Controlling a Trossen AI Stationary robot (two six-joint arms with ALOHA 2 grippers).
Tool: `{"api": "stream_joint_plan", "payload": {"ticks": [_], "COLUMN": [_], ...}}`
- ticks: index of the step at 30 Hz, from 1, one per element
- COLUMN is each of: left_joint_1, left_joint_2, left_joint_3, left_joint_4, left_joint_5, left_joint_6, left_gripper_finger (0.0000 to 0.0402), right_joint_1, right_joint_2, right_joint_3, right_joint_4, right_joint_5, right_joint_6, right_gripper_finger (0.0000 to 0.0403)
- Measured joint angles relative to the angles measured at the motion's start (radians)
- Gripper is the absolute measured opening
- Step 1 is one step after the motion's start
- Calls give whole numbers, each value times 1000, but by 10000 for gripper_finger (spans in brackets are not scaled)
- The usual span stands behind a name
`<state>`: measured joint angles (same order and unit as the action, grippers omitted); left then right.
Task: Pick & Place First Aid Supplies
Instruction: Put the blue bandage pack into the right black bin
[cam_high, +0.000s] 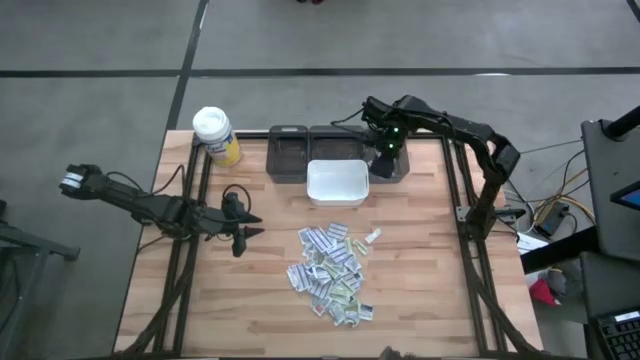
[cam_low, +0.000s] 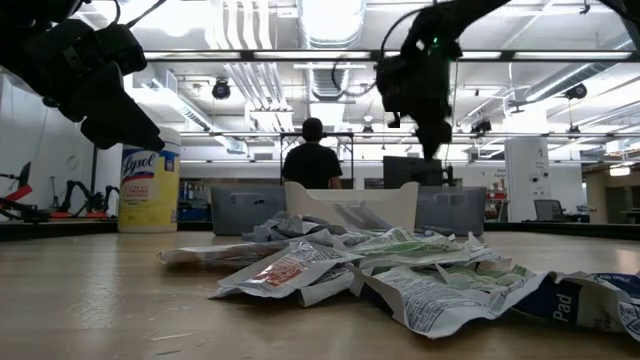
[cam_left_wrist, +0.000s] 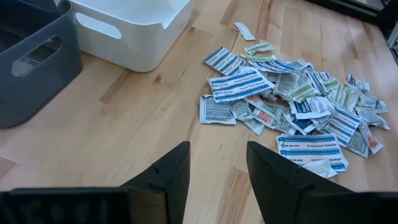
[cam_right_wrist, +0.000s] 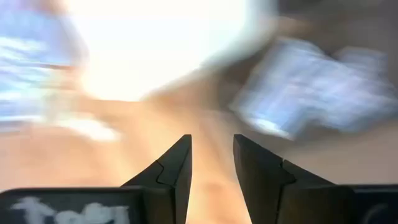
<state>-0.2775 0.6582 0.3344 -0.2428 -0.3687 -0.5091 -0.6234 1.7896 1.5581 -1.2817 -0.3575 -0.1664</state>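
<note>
The first aid supplies (cam_high: 330, 272) lie in a loose heap of small flat paper packets on the wooden table's near middle, also in the left wrist view (cam_left_wrist: 292, 106) and the low view (cam_low: 380, 270). One small packet (cam_high: 372, 237) lies apart at the heap's far right. My left gripper (cam_left_wrist: 217, 146) stands open to the left of the heap (cam_high: 250, 225), nothing between its fingers. My right gripper (cam_high: 385, 158) hangs at the far side, right of the white bin (cam_high: 337, 183), pointing steeply down; it is open and empty in its blurred wrist view (cam_right_wrist: 212, 140).
Dark grey bins (cam_high: 288, 155) stand along the far edge behind the white bin (cam_left_wrist: 130, 31). A yellow bottle with a white lid (cam_high: 215, 135) stands at the far left corner. A person (cam_low: 312, 160) stands in the room beyond the table. Bare wood lies left of the heap.
</note>
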Motion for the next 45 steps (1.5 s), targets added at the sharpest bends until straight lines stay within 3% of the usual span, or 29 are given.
{"api": "stream_joint_plan", "payload": {"ticks": [2, 4, 17, 27, 33, 45], "left_joint_1": [0, 0, 0, 0, 0, 0], "left_joint_2": [0, 0, 0, 2, 10, 21], "left_joint_3": [0, 0, 0, 0, 0, 0], "left_joint_4": [0, 0, 0, -1, -2, -3], "left_joint_5": [0, 0, 0, 0, 0, 0], "left_joint_6": [0, 0, 0, 3, 4, 4], "left_gripper_finger": [161, 161, 161, 161, 161, 161], "right_joint_1": [25, 57, 396, 577, 593, 593], "right_joint_2": [-35, -68, -162, -92, -29, 167], "right_joint_3": [-8, -13, -24, -25, -25, -25], "right_joint_4": [-1, 2, 72, 180, 272, 295], "right_joint_5": [-150, -229, -243, 116, 137, 179], "right_joint_6": [14, 13, 91, 218, 230, 254], "right_gripper_finger": [106, 101, 73, 73, 83, 118]}}
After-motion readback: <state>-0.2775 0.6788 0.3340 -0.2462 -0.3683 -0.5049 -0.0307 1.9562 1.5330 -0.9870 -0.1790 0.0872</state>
